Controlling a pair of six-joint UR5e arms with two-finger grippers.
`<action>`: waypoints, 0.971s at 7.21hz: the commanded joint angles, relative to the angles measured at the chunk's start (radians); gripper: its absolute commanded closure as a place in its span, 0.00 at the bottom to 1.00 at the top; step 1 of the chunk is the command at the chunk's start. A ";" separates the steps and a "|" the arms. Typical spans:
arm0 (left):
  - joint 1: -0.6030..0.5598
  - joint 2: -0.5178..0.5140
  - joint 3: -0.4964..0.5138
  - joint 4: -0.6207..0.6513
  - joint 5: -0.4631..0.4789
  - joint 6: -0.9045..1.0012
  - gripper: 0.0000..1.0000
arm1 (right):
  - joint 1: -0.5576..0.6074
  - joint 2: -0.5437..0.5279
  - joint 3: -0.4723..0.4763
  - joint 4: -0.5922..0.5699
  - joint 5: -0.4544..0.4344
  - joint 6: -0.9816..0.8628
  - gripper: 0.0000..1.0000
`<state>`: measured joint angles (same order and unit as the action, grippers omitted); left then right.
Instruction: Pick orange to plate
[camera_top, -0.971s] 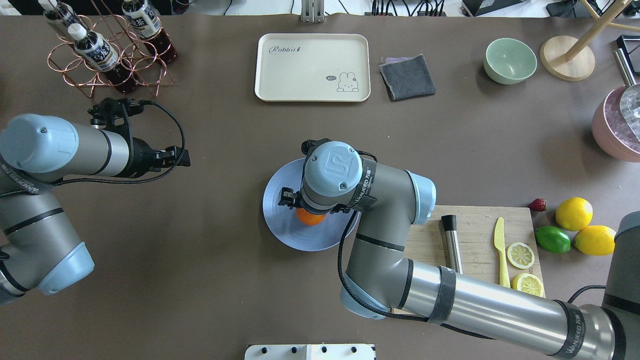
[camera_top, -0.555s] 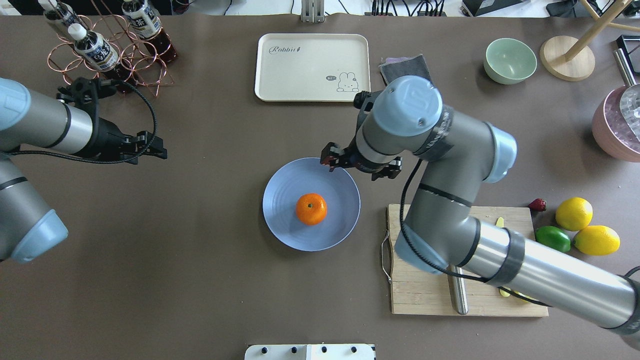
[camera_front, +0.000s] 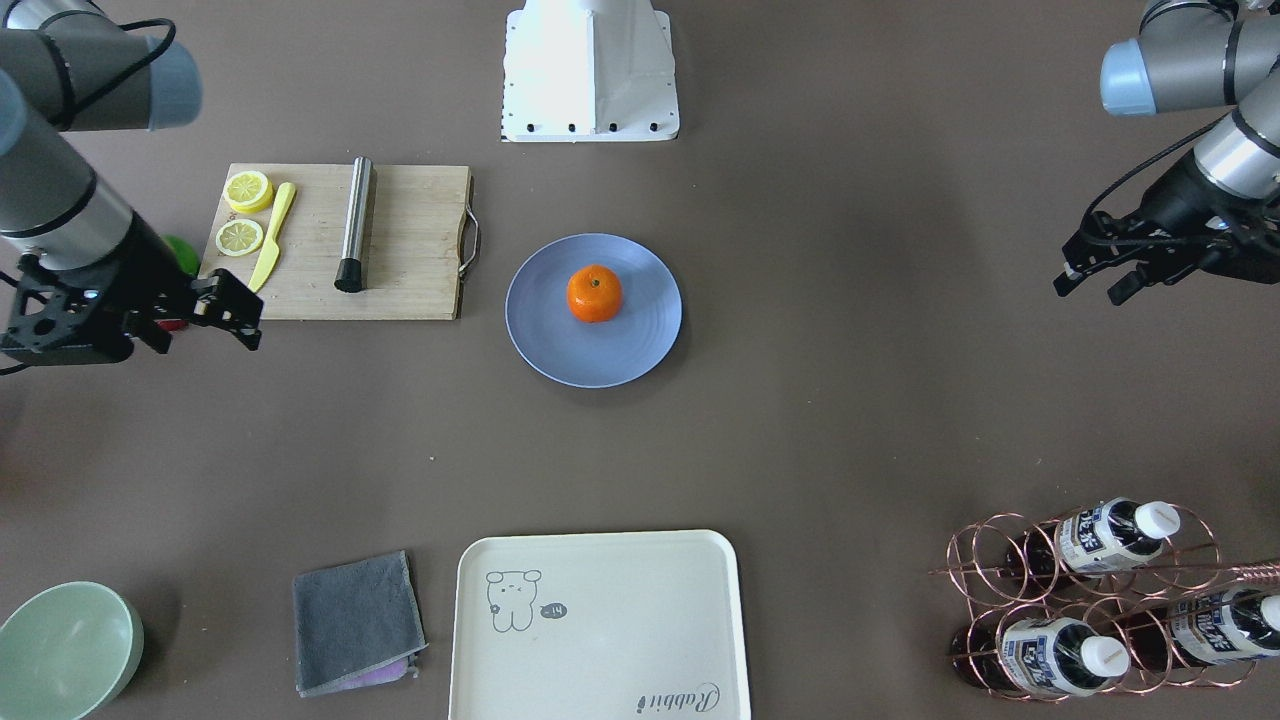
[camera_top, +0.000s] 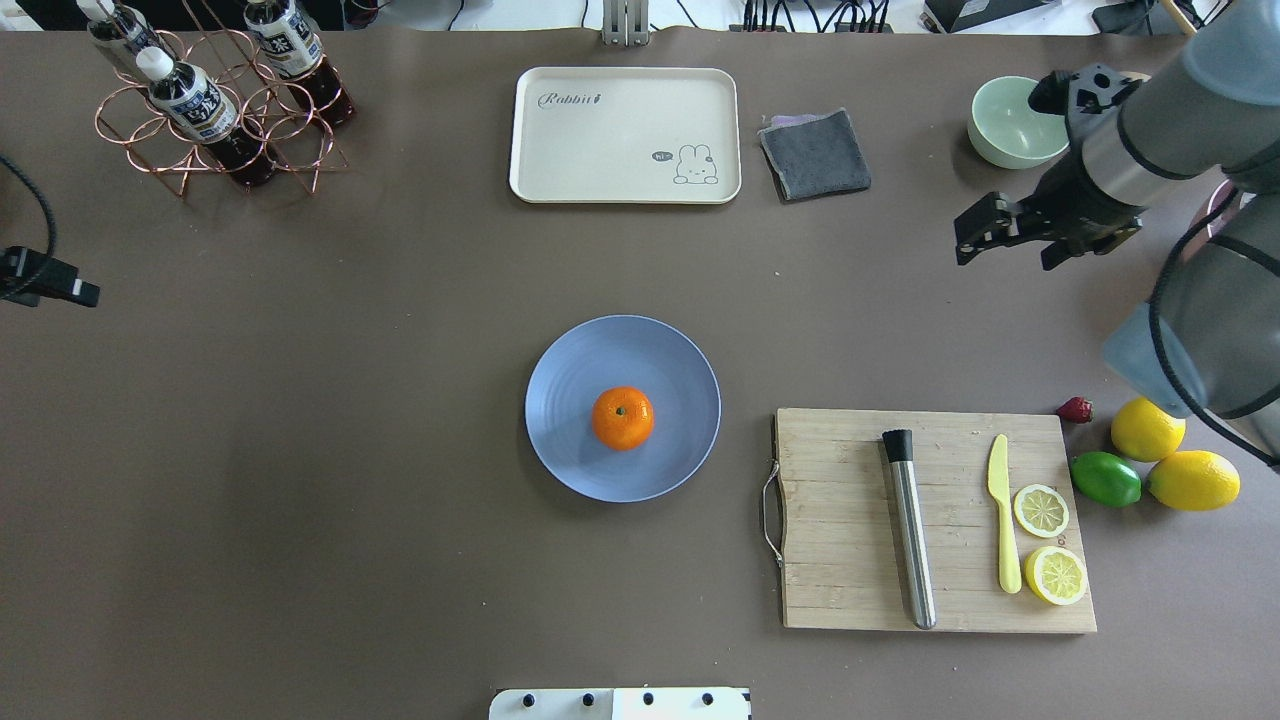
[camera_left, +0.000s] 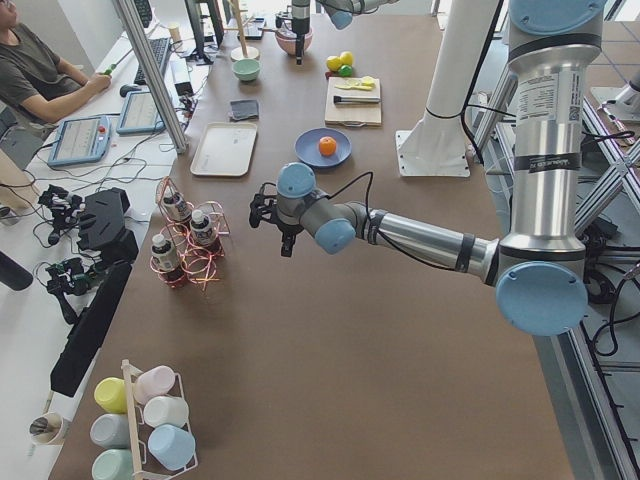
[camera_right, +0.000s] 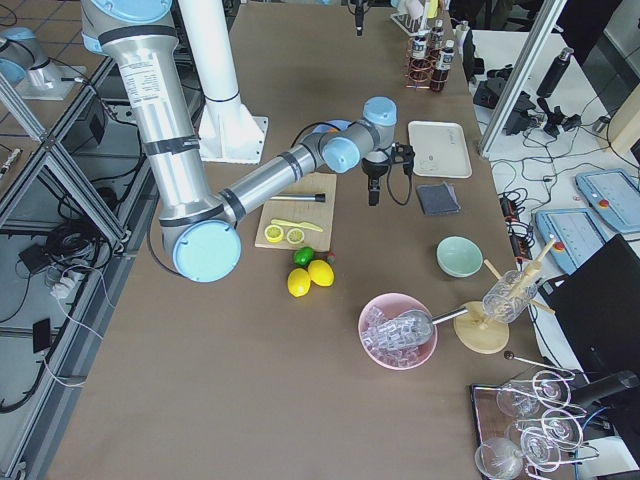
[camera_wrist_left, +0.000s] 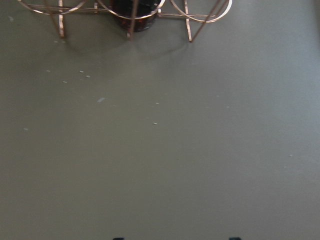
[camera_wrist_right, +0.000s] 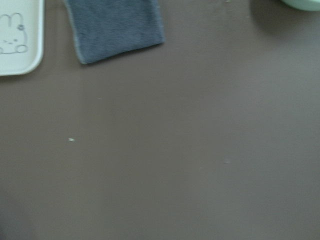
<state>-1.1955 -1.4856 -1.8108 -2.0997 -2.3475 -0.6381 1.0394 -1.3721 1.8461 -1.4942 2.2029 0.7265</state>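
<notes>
One orange (camera_top: 622, 418) on plate (camera_top: 570, 450), well apart from right fingers (camera_top: 985, 225), left fingers (camera_front: 1072, 276)

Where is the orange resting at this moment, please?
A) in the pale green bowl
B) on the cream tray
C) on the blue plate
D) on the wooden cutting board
C: the orange sits stem-up near the middle of the blue plate, apart from everything else on the table.
</notes>
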 joint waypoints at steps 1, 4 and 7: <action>-0.128 0.117 0.028 0.007 -0.041 0.290 0.24 | 0.243 -0.210 -0.025 -0.003 0.029 -0.448 0.00; -0.258 0.088 0.090 0.256 -0.045 0.493 0.24 | 0.497 -0.248 -0.265 -0.003 0.144 -0.921 0.00; -0.280 0.074 0.094 0.329 -0.082 0.499 0.02 | 0.530 -0.242 -0.309 -0.001 0.135 -1.009 0.00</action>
<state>-1.4671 -1.4092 -1.7214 -1.7863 -2.4278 -0.1428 1.5602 -1.6162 1.5467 -1.4962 2.3408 -0.2618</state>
